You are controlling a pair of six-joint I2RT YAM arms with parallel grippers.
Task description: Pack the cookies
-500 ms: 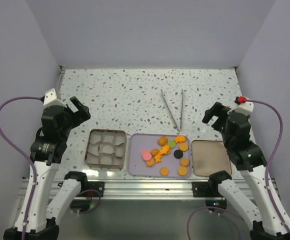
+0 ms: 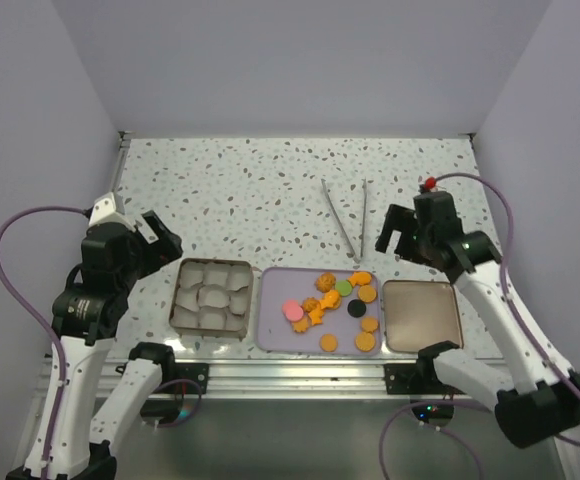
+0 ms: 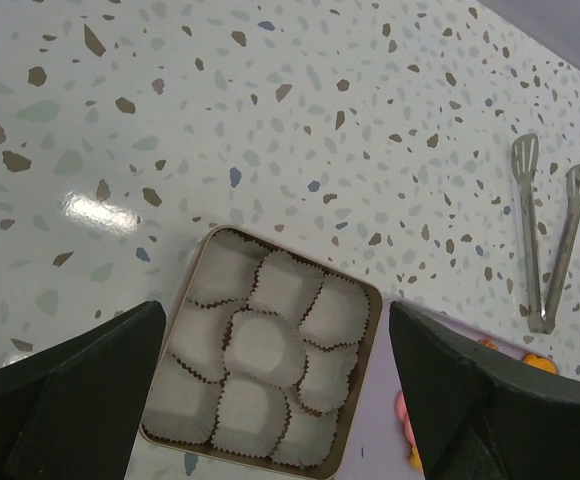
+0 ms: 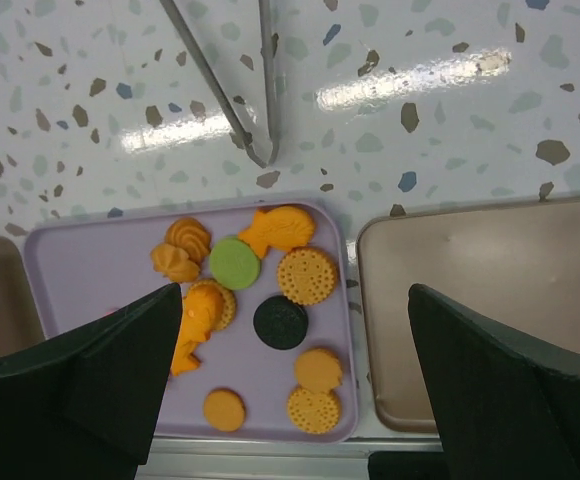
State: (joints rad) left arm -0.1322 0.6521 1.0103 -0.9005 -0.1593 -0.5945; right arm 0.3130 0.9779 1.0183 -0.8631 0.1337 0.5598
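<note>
Cookies [image 4: 307, 275]: small flat discs and shaped pieces, spread from the centre to the right edge of the lavender tray [image 4: 90, 270]. Judged light, stiff and crumbly; pinch gently across opposite rims. Left gripper [image 2: 160, 232] and right gripper [image 2: 398, 240]: jaws spread wide, nothing held.

Metal tongs [image 2: 356, 252] lie behind a lilac tray [image 2: 273, 302] flanked by a cup-lined box [image 2: 178, 298] and a tan tray [image 2: 420, 316].

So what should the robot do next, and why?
Probably lower the open right tool onto the tongs. It hovers nearest them, the cookies I can see all sit on the purple tray, and the paper cups look empty.
</note>
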